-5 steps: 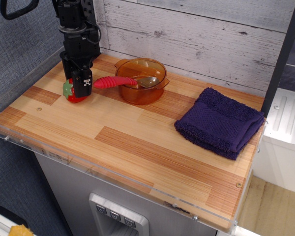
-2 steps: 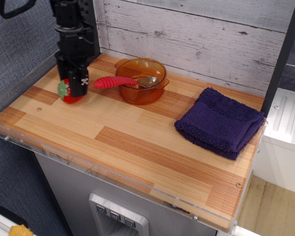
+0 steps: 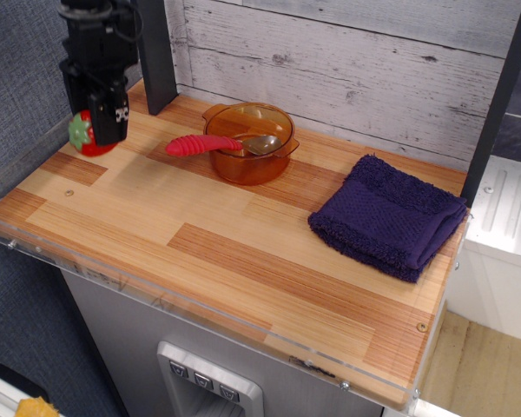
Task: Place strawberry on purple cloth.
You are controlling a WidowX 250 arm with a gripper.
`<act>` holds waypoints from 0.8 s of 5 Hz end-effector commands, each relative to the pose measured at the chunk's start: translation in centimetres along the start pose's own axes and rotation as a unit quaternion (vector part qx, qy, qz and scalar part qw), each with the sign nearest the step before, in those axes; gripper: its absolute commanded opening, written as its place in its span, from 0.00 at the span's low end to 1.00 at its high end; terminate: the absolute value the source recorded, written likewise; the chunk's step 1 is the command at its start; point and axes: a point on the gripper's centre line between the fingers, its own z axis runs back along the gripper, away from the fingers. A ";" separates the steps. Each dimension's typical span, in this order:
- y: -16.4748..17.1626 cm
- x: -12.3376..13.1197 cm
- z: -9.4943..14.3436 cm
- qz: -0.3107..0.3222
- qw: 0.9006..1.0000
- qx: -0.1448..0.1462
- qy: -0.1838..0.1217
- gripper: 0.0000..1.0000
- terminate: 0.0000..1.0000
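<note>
The red strawberry [image 3: 85,136] with its green cap facing left hangs in the air over the table's far left corner, held between the black fingers of my gripper [image 3: 99,130], which is shut on it. The dark purple cloth [image 3: 388,215] lies folded at the right side of the wooden table [image 3: 208,252], far from the gripper.
An orange transparent bowl [image 3: 249,142] stands at the back middle, with a spoon whose pink-red handle [image 3: 201,144] sticks out to the left. A white plank wall runs behind the table. A clear plastic rim edges the table's front and right sides.
The gripper has lifted the strawberry off the table and carried it up and to the left, away from the bowl.
</note>
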 end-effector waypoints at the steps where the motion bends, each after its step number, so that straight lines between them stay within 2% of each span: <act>1: -3.8 1.6 5.1 -0.051 0.996 0.031 -0.060 0.00 0.00; 2: -6.4 2.9 6.9 -0.096 0.992 0.029 -0.081 0.00 0.00; 3: -9.2 4.1 7.6 -0.142 0.985 0.030 -0.090 0.00 0.00; 4: -11.9 6.0 6.8 -0.200 0.976 0.027 -0.081 0.00 0.00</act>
